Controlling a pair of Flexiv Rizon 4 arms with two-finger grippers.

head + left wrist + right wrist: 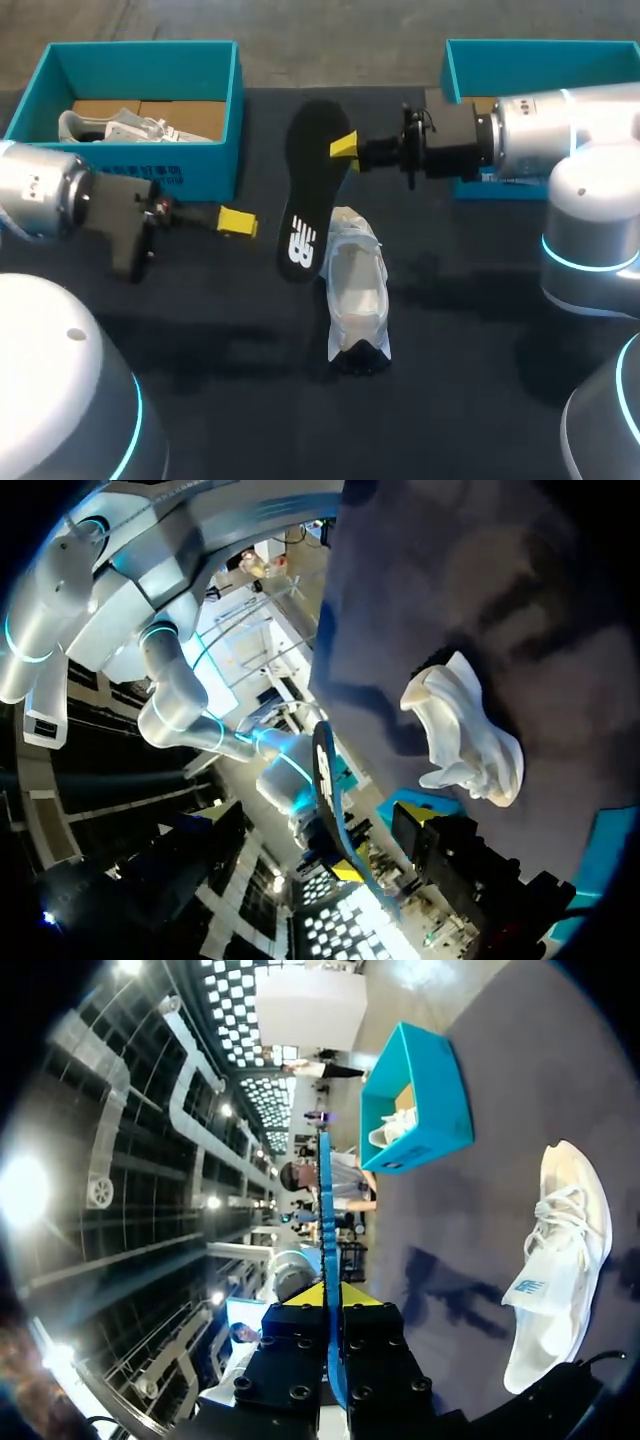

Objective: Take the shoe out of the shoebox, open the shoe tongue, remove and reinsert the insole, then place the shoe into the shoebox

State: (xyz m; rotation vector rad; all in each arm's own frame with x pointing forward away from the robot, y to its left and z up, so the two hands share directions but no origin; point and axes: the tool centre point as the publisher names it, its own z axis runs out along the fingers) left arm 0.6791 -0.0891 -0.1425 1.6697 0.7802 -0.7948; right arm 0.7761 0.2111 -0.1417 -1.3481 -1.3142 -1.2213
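A white shoe [356,298] lies on the black table near the middle, toe toward the back. Above and to its left hangs the black insole [305,190], tilted, with my right gripper [345,147] shut on its edge. The right wrist view has the insole [325,1210] edge-on between the yellow tips [328,1295], and the shoe [560,1260] lies off to one side below. My left gripper [238,221] hovers left of the insole, apart from it, holding nothing. In the left wrist view its own tips show; the shoe [465,740] and insole [328,790] lie ahead.
A teal shoebox [205,170] stands at the back left with another white shoe [130,127] inside. A second teal box [520,55] stands at the back right, behind my right arm. The left box [420,1110] also shows beyond the insole in the right wrist view.
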